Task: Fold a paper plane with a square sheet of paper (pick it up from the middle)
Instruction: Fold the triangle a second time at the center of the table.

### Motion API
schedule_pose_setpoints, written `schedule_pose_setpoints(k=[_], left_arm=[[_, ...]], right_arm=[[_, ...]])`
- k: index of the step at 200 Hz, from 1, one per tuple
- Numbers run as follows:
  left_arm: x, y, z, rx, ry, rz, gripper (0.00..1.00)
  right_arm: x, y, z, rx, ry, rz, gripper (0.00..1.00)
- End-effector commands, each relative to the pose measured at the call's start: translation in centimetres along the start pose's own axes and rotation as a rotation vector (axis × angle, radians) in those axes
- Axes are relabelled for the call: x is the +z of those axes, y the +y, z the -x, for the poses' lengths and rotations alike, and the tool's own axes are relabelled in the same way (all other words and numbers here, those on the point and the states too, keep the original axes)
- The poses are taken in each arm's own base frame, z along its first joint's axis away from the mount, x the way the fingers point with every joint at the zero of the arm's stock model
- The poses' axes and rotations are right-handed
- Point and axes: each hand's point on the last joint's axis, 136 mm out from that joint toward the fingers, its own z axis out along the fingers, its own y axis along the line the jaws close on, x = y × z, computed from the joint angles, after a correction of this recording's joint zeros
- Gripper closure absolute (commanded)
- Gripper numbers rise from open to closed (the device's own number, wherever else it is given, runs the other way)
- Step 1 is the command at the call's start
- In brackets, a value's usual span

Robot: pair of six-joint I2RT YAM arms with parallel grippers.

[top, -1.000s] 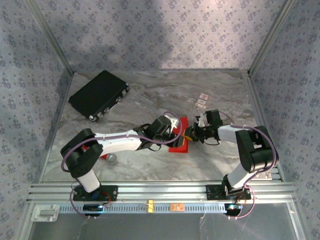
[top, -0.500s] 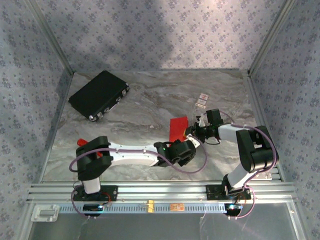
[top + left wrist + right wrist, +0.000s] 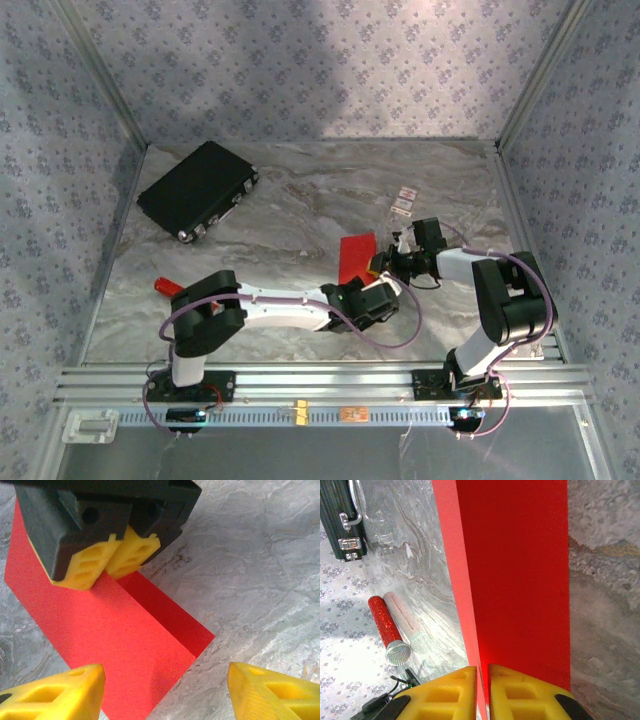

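**Change of state.** The left gripper (image 3: pixel 166 677) has pulled back from over the square sheet of paper (image 3: pixel 357 257) to the lower centre of the top view. Its jaws have spread wide and it carries nothing. The right gripper (image 3: pixel 112 562) stays clenched on the sheet's right edge, just right of frame centre, holding it against the table (image 3: pixel 300 215).

**Meaning for the task.** The sheet lies as a narrow folded rectangle, with an upper layer overlapping a darker lower one. One crease appears set. No pointed nose is formed, so most folds are judged outstanding. The left arm is free for the next fold.

**Surroundings.**
- The black case (image 3: pixel 197 190) lies at upper left.
- The red cylinder (image 3: pixel 387 627) with a grey end lies at left.
- Two small cards (image 3: pixel 404 200) lie above the right gripper.
- All are well apart from the sheet.

**Obstruction.** The right gripper's fingers cover part of the sheet's right edge. The left gripper sits just below the sheet's lower corner, so any fold there must work around both.
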Motion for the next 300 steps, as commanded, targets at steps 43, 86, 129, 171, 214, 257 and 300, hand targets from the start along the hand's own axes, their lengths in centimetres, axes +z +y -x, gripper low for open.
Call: schedule_pose_setpoints(k=[43,86,129,171,214,257,300], left_arm=[[0.5,-0.2,0.0,0.040,0.026,0.027,0.36],[0.3,0.2,0.0,0.035,0.016,0.043,0.50],[0.1,0.3,0.2,0.030,0.004,0.041,0.71],[0.0,0.5,0.6,0.021,-0.007,0.043,0.90],[-0.3,0.9,0.7,-0.045,-0.016,-0.009,1.00],[-0.9,1.4,1.0,-0.250,-0.033,-0.233,1.00],[-1.1,1.9,1.2,-0.471,-0.042,-0.502,1.00]], right_arm=[[0.0,0.2,0.0,0.007,0.016,0.009,0.85],[0.0,0.1,0.0,0.006,0.014,0.006,0.85],[0.0,0.0,-0.1,0.008,0.014,0.004,0.85],[0.0,0.0,-0.2,0.007,0.015,0.003,0.85],[-0.2,0.0,-0.1,0.008,0.008,0.006,0.85],[-1.5,-0.3,0.5,0.016,-0.039,-0.002,0.76],[-3.7,-1.2,0.6,0.032,-0.110,-0.044,0.69]])
